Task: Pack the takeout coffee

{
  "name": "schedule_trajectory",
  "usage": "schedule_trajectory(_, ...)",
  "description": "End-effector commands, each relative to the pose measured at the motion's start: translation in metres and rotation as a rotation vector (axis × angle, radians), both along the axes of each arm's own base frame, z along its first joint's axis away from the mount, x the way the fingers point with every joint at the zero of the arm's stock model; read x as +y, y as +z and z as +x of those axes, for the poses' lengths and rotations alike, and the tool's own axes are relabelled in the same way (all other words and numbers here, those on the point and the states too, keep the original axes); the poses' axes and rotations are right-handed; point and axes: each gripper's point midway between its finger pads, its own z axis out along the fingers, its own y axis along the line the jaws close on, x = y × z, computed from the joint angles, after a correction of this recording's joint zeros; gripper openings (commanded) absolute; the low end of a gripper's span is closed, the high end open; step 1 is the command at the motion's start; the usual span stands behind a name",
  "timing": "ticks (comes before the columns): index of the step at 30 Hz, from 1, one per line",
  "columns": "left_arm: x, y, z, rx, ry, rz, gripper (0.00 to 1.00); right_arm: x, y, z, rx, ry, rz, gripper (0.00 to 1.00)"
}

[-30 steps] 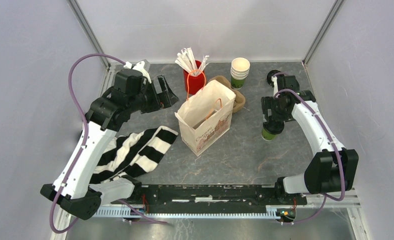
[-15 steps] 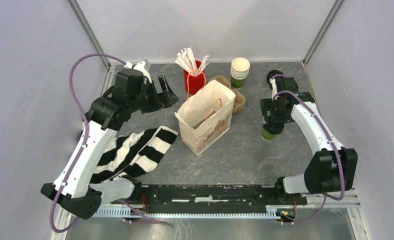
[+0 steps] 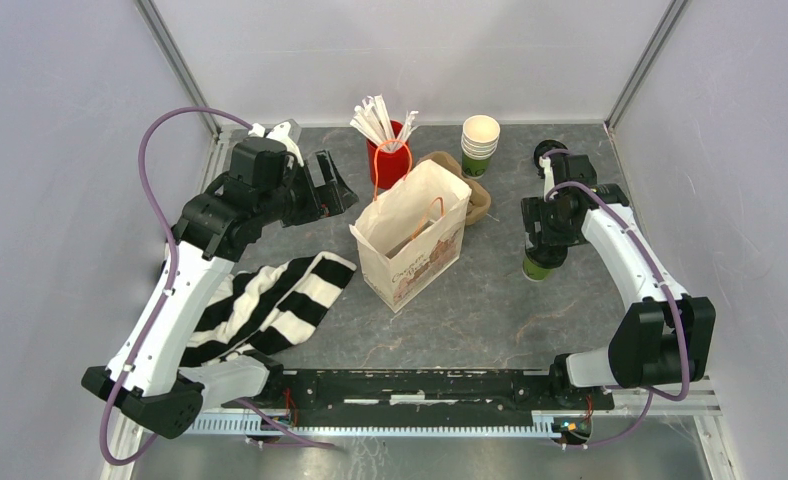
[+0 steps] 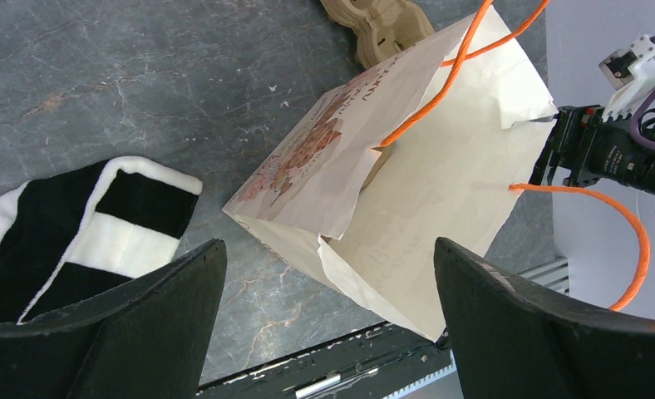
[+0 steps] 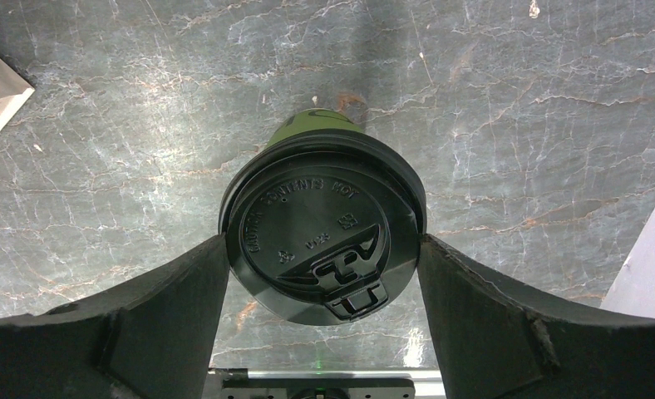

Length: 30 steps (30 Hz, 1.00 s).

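Your right gripper (image 3: 543, 248) sits over the takeout coffee (image 3: 536, 268) near the desk's right edge; the paper bag (image 3: 415, 235) stands open mid-desk.

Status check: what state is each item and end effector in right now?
Coffee cup: upright, lid on.
Paper bag: standing, mouth open.
Right end effector: shut on the coffee cup at its lid.
Left end effector: open, empty.
Cup stack: upright, lidless.
Striped cloth: lying rumpled.

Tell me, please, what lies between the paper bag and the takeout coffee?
Nothing lies there. In the top view, only bare grey tabletop separates the paper bag from the takeout coffee.
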Motion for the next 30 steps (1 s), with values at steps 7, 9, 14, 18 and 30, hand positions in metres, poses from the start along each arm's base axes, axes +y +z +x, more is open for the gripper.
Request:
schedule_trajectory(7, 0.010, 0.006, -0.003, -0.025, 0.016, 0.033, 1.00, -0.004, 0.002, 0.002, -0.025, 0.009, -0.023, 0.90)
schedule_trajectory(9, 0.013, 0.005, -0.004, -0.020, 0.035, 0.030, 1.00, -0.004, 0.001, 0.002, -0.024, 0.009, -0.021, 0.90)
schedule_trajectory(14, 0.014, 0.006, -0.005, -0.023, 0.042, 0.024, 1.00, -0.002, 0.000, 0.002, -0.023, 0.013, -0.011, 0.90)
schedule_trajectory(18, 0.013, 0.006, -0.006, -0.022, 0.035, 0.020, 1.00, 0.001, -0.001, 0.000, -0.024, 0.015, 0.004, 0.90)
schedule_trajectory(30, 0.011, -0.006, -0.014, 0.073, 0.021, 0.038, 1.00, 0.006, 0.025, 0.005, -0.127, 0.014, 0.039, 0.74)
